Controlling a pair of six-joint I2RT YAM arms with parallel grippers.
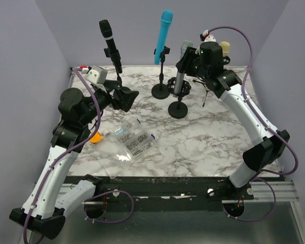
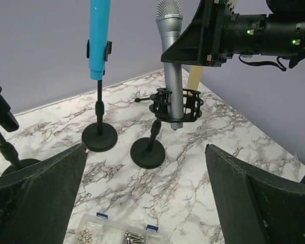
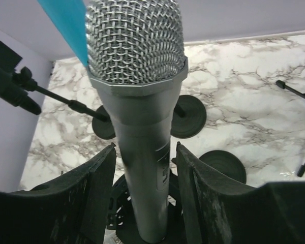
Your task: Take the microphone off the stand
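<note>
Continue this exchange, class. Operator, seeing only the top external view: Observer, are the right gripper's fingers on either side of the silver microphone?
Observer: Yes; the right wrist view shows the right gripper straddling the silver microphone just below its mesh head, though contact is unclear.
Operator: Is it seated in its mount?
Observer: Yes; the left wrist view shows its lower end poking through the black shock mount.
Operator: And the left gripper?
Observer: Its fingers stand wide apart with nothing between them.
</note>
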